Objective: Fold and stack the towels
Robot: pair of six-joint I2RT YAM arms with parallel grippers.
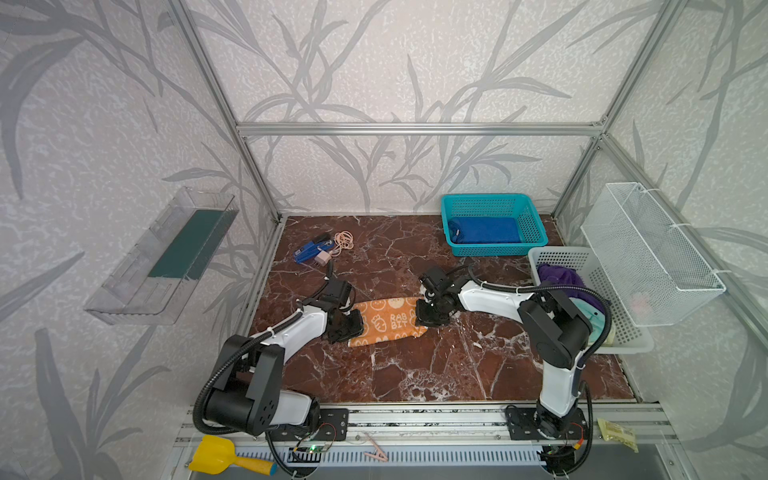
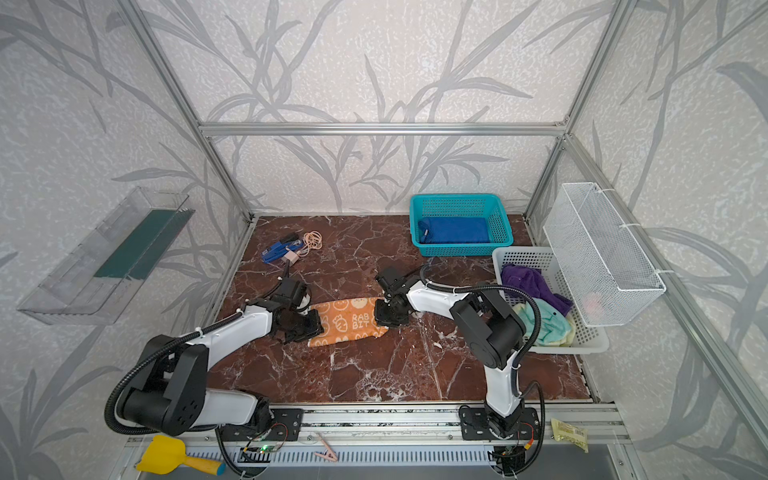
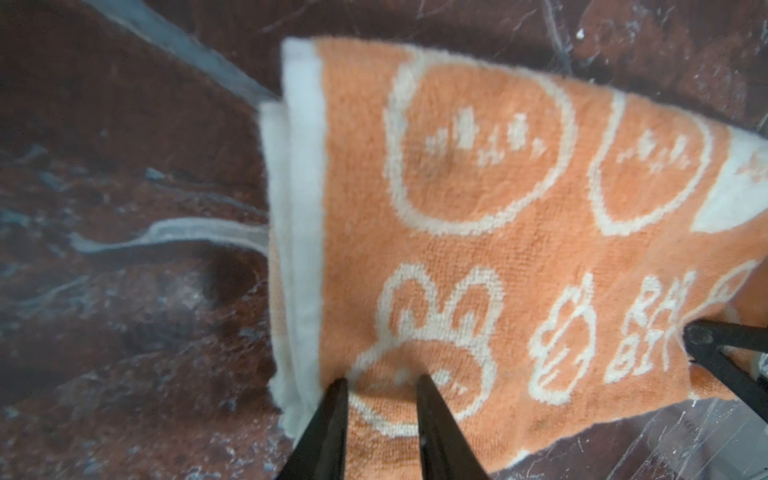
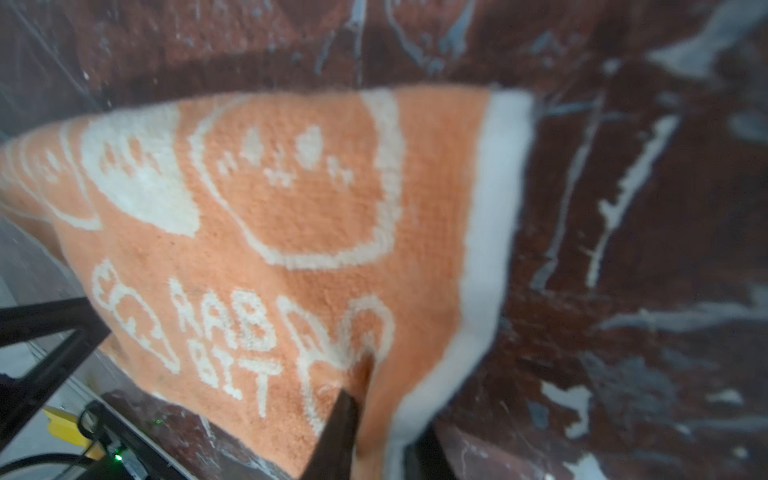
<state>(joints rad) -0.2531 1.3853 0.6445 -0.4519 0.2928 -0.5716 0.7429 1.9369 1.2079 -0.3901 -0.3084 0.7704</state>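
Note:
The orange towel (image 1: 388, 322) (image 2: 349, 322) with white rabbit prints lies folded into a long strip mid-table, between my two grippers. My left gripper (image 1: 353, 328) (image 3: 382, 380) is part open over its white-bordered left end, with the cloth (image 3: 478, 232) flat beneath the fingers. My right gripper (image 1: 424, 320) (image 4: 382, 415) is shut on the right end (image 4: 311, 257), the fabric bunched over one finger. A folded blue towel (image 1: 484, 230) (image 2: 455, 230) lies in the teal basket. The purple towel (image 2: 528, 282) and the pale yellow-and-teal towel (image 2: 544, 326) sit crumpled in the white basket, partly behind the right arm.
The teal basket (image 1: 498, 249) stands at the back right, with the white basket (image 1: 623, 345) beside it along the right edge. A wire basket (image 1: 648, 257) hangs on the right wall. Small clutter (image 1: 316, 249) lies at the back left. A clear shelf (image 1: 162, 257) hangs on the left wall.

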